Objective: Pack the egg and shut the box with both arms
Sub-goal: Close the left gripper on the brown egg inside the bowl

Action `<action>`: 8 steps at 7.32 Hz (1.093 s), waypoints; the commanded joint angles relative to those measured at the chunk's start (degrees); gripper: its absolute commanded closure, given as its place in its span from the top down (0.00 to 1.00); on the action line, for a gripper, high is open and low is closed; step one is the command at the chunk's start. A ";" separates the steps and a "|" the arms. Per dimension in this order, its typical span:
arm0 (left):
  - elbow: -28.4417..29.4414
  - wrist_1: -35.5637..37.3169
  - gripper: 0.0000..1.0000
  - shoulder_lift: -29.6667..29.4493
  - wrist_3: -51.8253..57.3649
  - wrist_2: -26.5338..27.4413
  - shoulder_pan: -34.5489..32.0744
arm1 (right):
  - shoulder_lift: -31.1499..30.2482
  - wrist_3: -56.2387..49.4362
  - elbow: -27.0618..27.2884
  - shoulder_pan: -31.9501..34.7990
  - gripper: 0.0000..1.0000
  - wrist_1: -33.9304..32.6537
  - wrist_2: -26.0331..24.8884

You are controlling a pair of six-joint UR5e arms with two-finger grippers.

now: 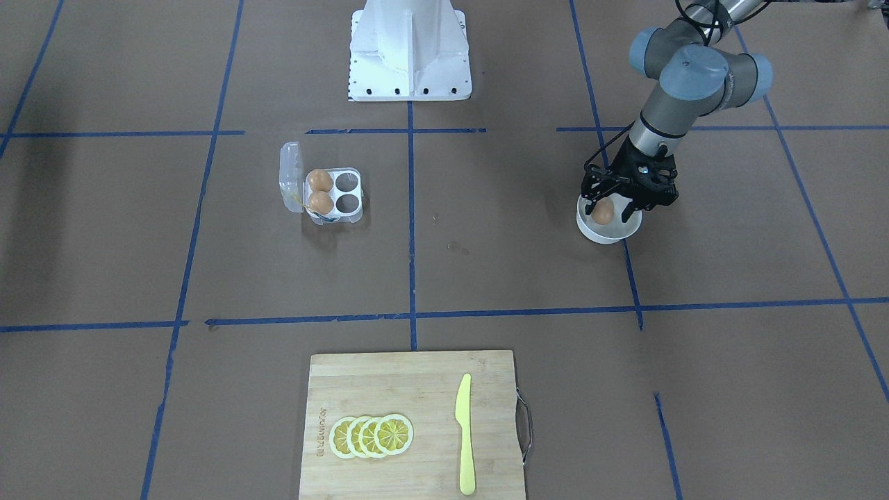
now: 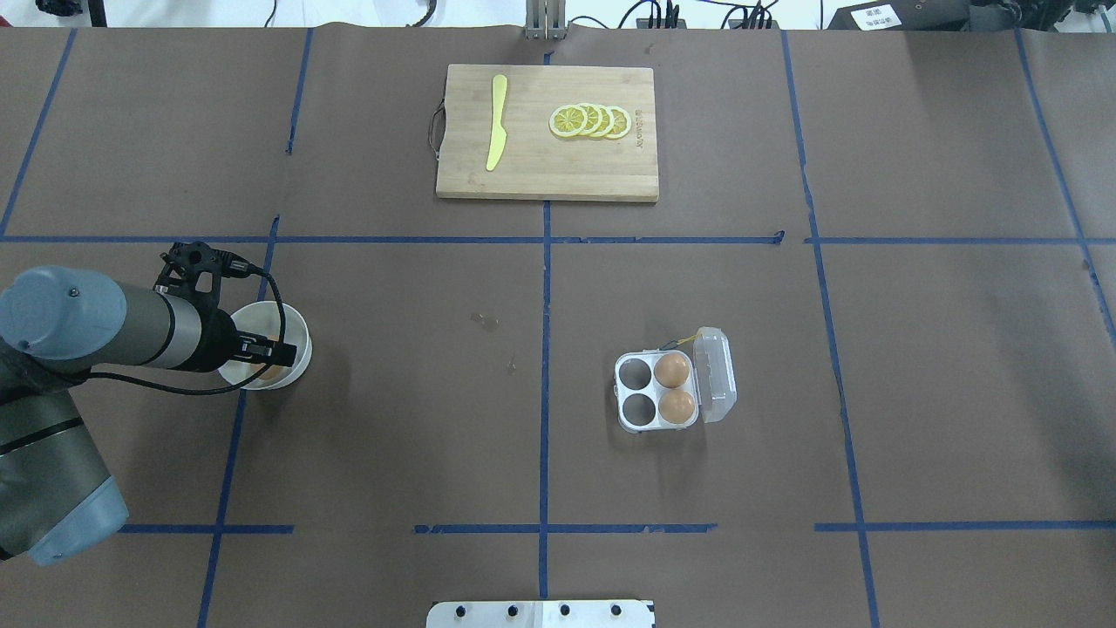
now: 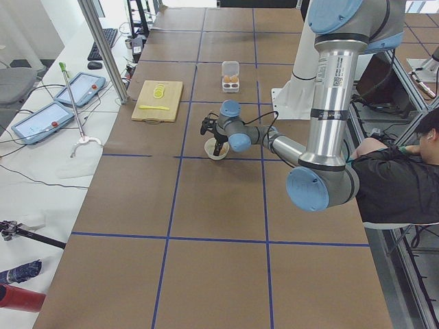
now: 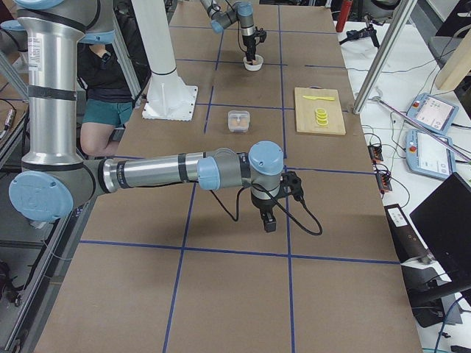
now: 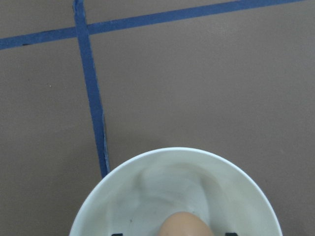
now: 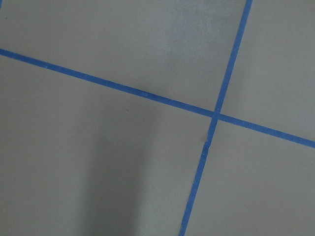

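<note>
The clear egg box (image 1: 353, 217) lies open on the table, its lid (image 1: 291, 175) standing up at one side. Two brown eggs (image 1: 319, 180) sit in the cups beside the lid; the other two cups (image 1: 346, 182) are empty. The box also shows in the overhead view (image 2: 621, 426). My left gripper (image 1: 609, 207) reaches down into a white bowl (image 1: 590, 232), its fingers apart on either side of a brown egg (image 5: 184, 223) lying there. My right gripper (image 4: 269, 223) hangs low over bare table, far from the box; I cannot tell if it is open or shut.
A bamboo cutting board (image 1: 417, 382) with a yellow knife (image 1: 464, 430) and lemon slices (image 1: 371, 435) lies at the table edge across from the robot. The white pedestal (image 1: 410, 55) stands at the robot's side. A seated person (image 3: 398, 171) is beside the table.
</note>
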 commanded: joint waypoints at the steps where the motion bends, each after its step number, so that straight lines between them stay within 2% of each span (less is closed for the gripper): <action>1: -0.07 0.00 0.70 0.01 -0.01 -0.03 0.23 | 0.00 0.00 0.00 0.00 1.00 0.00 0.00; 6: 0.02 0.00 0.59 0.19 0.07 -0.03 0.41 | 0.09 0.00 0.00 0.00 1.00 0.00 0.00; 7: 0.02 0.00 0.50 0.19 0.16 -0.03 0.41 | 0.09 0.00 0.00 0.00 1.00 0.00 0.00; 8: -0.07 0.00 0.47 0.19 0.16 -0.03 0.41 | 0.17 0.00 0.00 0.00 1.00 0.00 -0.09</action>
